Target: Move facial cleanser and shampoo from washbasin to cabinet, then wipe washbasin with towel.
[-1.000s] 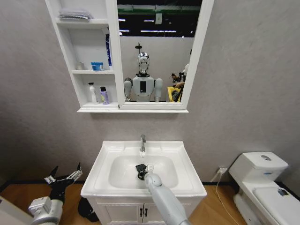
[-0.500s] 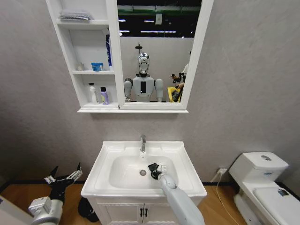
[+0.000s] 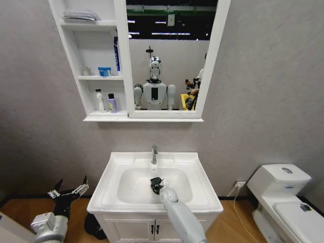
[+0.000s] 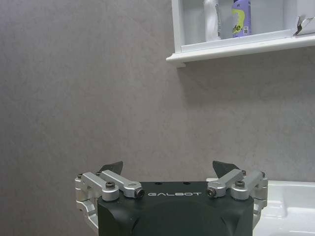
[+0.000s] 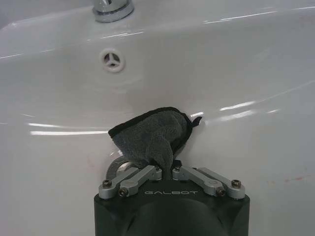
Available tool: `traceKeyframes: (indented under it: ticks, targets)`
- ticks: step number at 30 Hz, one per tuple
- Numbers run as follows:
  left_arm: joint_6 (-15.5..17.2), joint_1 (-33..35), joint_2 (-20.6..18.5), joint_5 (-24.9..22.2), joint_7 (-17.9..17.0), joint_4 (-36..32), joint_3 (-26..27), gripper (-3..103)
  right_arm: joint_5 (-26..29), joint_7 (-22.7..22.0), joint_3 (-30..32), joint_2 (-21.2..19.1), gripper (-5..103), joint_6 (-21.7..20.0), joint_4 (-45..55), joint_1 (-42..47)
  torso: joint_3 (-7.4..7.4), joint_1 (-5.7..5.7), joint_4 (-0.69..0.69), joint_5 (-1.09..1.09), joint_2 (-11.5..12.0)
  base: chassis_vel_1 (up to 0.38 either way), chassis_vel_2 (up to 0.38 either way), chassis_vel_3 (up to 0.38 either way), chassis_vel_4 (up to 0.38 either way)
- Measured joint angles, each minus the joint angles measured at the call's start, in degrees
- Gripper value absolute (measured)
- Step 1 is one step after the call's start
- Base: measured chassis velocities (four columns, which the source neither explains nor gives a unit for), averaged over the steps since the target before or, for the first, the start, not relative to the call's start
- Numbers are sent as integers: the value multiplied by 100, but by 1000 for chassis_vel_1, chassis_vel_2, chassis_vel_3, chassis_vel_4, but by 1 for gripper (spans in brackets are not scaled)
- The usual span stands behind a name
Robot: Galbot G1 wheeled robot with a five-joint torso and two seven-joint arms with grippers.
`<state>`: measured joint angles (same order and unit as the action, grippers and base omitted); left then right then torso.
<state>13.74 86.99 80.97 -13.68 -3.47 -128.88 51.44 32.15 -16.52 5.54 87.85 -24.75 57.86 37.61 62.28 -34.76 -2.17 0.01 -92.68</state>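
My right gripper (image 3: 157, 186) reaches down into the bowl of the white washbasin (image 3: 104, 190) and is shut on the dark grey towel (image 3: 154, 181). In the right wrist view the towel (image 5: 150, 135) is bunched between the fingers of the right gripper (image 5: 166, 168) and pressed on the bowl over the drain (image 5: 115, 169). A white bottle (image 3: 100, 100) and a purple bottle (image 3: 112, 103) stand on the cabinet's (image 3: 96, 50) lowest shelf; which is cleanser or shampoo I cannot tell. My left gripper (image 3: 68, 192) hangs open, low, left of the basin.
The chrome faucet (image 3: 154, 154) rises at the bowl's back edge. A mirror (image 3: 169, 55) adjoins the shelves. A toilet (image 3: 281, 195) stands at the right, with a wall socket and cable (image 3: 239, 186) beside it. Vanity doors (image 3: 154, 230) are below the basin.
The right gripper swept the towel right across the bowl, then back left to the drain. The left arm stayed still.
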Motion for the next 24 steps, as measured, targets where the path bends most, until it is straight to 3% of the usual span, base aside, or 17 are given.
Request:
traceKeyframes:
  ticks: [8,16,23,24]
  targets:
    - [0,0,0,0,0,0,0,100,97,-355,156,-618,4,11,772,426,0,0,-1,0,0,0,0,0,0]
    - [0,0,0,0,0,0,0,100,-8,-681,290,-896,4,47,1313,755,0,0,0,0,0,0,0,0,0]
    - [0,0,0,0,0,0,0,100,-459,-795,399,-1074,4,286,1650,898,1,0,-4,0,0,0,0,0,0]
    - [0,0,0,0,0,0,0,100,-694,-782,450,-1121,4,470,1716,863,1,0,-8,-1,0,0,0,0,0]
